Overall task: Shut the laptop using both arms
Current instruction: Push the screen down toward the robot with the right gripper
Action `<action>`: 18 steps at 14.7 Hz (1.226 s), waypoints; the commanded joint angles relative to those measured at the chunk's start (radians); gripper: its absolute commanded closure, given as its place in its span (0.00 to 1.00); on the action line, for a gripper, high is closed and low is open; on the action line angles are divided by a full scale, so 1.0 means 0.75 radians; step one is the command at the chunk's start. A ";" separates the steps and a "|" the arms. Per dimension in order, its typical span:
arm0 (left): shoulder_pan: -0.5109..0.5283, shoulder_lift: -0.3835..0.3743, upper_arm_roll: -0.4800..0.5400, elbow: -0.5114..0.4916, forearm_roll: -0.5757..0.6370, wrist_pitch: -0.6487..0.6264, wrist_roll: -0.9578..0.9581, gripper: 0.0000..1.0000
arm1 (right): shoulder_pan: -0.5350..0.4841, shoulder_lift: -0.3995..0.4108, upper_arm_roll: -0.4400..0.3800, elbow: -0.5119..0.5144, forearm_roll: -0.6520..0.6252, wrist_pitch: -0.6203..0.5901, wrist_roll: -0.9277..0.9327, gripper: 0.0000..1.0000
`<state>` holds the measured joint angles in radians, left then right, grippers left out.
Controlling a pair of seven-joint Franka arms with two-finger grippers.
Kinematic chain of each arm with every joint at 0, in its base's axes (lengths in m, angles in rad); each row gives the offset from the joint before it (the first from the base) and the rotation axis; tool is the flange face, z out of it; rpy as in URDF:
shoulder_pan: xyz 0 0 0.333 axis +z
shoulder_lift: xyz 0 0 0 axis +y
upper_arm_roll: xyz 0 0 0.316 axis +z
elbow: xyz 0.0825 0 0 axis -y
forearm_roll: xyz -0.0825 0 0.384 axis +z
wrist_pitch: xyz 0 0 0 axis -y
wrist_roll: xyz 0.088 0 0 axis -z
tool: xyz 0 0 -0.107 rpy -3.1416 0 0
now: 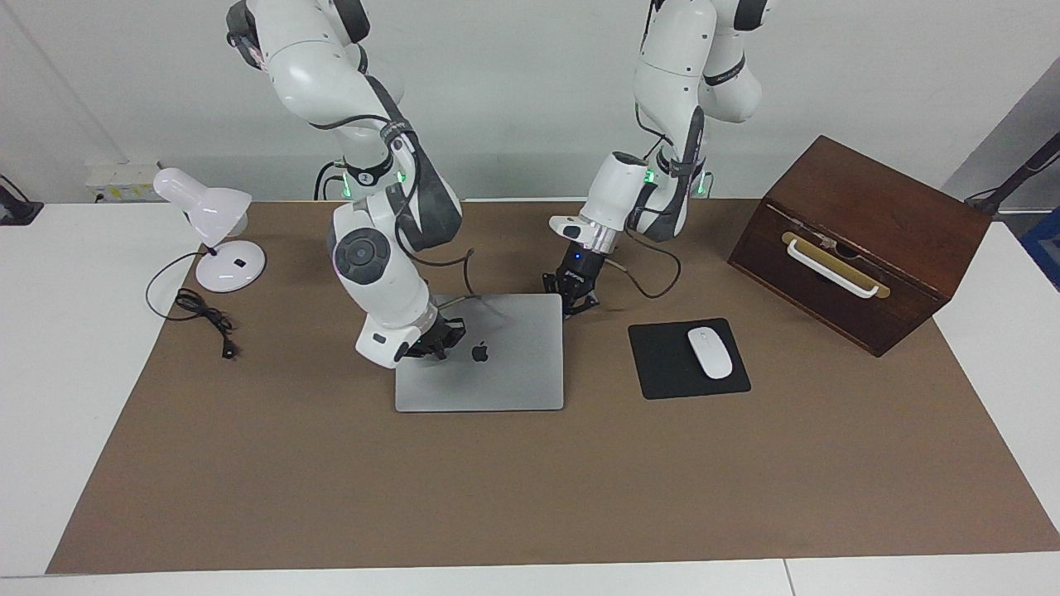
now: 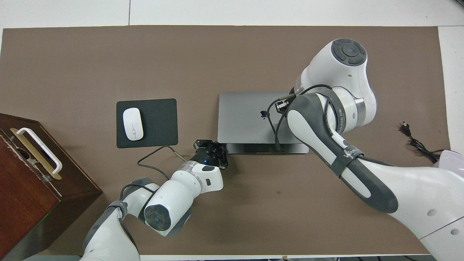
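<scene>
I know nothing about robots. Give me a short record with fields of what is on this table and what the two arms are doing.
laptop: laptop lies on the brown mat, lid partly open, logo up
right hand: right hand shut, on the lid beside the logo
left hand: left hand shut, at the laptop's corner nearest the robots, toward the left arm's end
mouse: white mouse on black mouse pad, beside the laptop
box: wooden box at the left arm's end
lamp: white lamp at the right arm's end

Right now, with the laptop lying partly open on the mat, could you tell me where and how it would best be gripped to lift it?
Probably by a thin side edge of the laptop, from the mouse pad's side. The laptop lies with its lid partly open, so only its edges offer the fingers a hold, and the right gripper is on the lid.
</scene>
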<state>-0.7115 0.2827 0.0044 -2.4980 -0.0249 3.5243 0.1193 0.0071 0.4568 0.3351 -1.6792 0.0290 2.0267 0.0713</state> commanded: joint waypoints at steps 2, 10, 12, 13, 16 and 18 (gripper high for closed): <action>0.002 0.032 0.006 -0.085 -0.004 -0.032 0.029 1.00 | -0.022 -0.051 0.013 -0.133 0.004 0.085 0.021 1.00; 0.002 0.032 0.006 -0.085 -0.004 -0.032 0.029 1.00 | -0.024 -0.051 0.013 -0.199 0.004 0.165 0.021 1.00; 0.002 0.032 0.006 -0.085 -0.004 -0.032 0.029 1.00 | -0.024 -0.051 0.013 -0.191 0.004 0.163 0.021 1.00; 0.000 0.032 0.006 -0.085 -0.004 -0.032 0.029 1.00 | -0.024 -0.049 0.013 -0.189 0.004 0.163 0.023 1.00; 0.000 0.032 0.006 -0.085 -0.006 -0.032 0.029 1.00 | -0.022 -0.049 0.013 -0.146 0.004 0.131 0.024 1.00; 0.000 0.032 0.006 -0.085 -0.006 -0.034 0.029 1.00 | -0.022 -0.049 0.013 -0.081 0.004 0.061 0.024 1.00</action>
<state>-0.7115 0.2827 0.0044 -2.4983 -0.0249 3.5244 0.1203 0.0058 0.4309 0.3345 -1.7692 0.0290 2.1180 0.0716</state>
